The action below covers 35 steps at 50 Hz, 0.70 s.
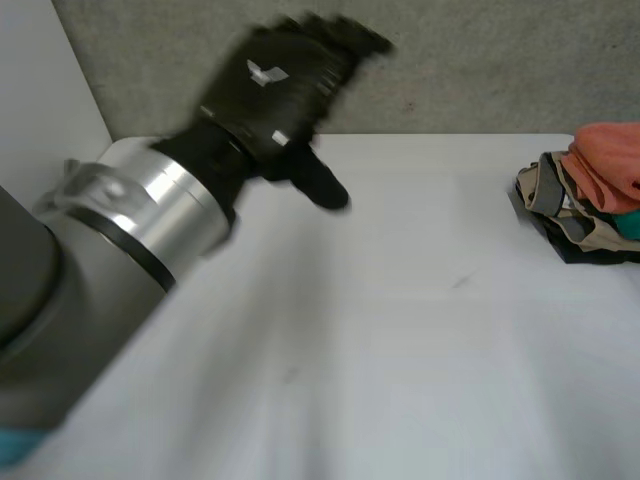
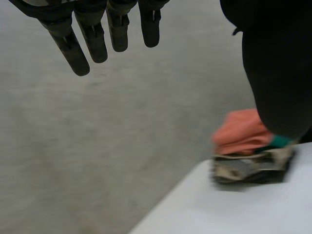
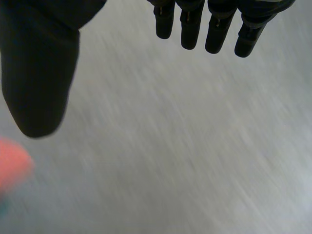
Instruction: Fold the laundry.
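A stack of folded laundry (image 1: 590, 190) lies at the table's far right edge, with an orange piece on top and teal, beige and dark pieces beneath. My left hand (image 1: 280, 90) hangs in the air over the table, open, fingers straight and thumb out, holding nothing. In the left wrist view its fingers (image 2: 92, 39) are spread, and the stack (image 2: 248, 151) lies past its thumb. My right hand (image 3: 39, 73) is open too, its fingers (image 3: 214, 29) straight and empty. A patch of orange cloth (image 3: 12, 163) shows beside its thumb.
The white table (image 1: 400, 350) is bare from the left arm across to the stack. A grey wall stands beyond the far edge. A pale wall (image 1: 40, 90) stands at the far left.
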{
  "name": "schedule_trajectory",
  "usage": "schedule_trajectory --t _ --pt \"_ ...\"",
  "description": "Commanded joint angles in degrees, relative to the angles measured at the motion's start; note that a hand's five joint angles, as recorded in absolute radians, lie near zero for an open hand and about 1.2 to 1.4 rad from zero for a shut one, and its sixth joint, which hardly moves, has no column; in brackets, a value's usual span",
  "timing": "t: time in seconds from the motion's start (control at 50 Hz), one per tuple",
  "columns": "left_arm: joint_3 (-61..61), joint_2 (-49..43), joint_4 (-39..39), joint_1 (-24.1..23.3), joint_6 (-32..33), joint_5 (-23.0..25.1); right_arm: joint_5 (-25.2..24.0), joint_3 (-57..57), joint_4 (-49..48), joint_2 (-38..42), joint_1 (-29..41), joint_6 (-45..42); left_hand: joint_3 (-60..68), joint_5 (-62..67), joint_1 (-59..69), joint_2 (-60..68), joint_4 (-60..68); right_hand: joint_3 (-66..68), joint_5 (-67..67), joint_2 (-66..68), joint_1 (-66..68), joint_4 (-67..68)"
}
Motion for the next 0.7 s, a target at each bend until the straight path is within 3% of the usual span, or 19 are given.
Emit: schedule_trajectory --t 0.02,0.1,0.18,0.34,0.42,0.62,0.7 --pt "0.8 1.2 0.8 17.4 2.4 -5.0 -13.8 21.9 -11.9 -11.5 15.7 4.0 -0.6 -1.5 -0.1 -0.5 -0.3 -2.4 -2.9 -2.5 -3.3 -1.9" --pt "0.9 -2.9 1.4 28.6 6.0 -4.6 -17.6 29.8 -14.0 -12.0 24.7 3.7 -0.9 -1.8 -0.4 -0.8 -0.6 -2.4 -2.9 -2.5 -3.3 -1.9" --pt "2.6 -12.1 1.7 35.8 12.9 -2.3 -17.8 34.5 -12.4 -10.8 31.9 2.2 -1.1 -2.0 -0.6 -1.0 -0.8 -2.4 -2.9 -2.5 -3.3 -1.9" --pt "8.8 -31.2 1.7 42.8 33.4 4.9 -15.4 37.1 -7.0 -4.7 34.1 -5.8 -1.1 -2.0 -0.6 -1.0 -0.8 -2.4 -2.9 -2.5 -3.3 -1.9" --pt "13.1 -39.2 1.4 44.7 38.4 6.8 -13.5 37.2 -5.6 -2.9 33.9 -8.8 -0.9 -1.8 -0.4 -0.8 -0.6 -2.4 -2.9 -2.5 -3.3 -1.9" --pt "22.7 -47.9 1.9 45.1 31.7 8.1 -13.1 39.6 -5.5 -2.6 33.0 -8.9 9.8 8.9 10.3 9.9 10.1 -2.4 -2.9 -2.5 -3.3 -1.9" --pt "25.3 -49.5 2.6 44.6 29.7 8.1 -13.1 40.6 -5.5 -2.5 32.5 -8.9 38.8 37.9 39.3 39.0 39.1 -2.4 -2.9 -2.5 -3.3 -1.9"
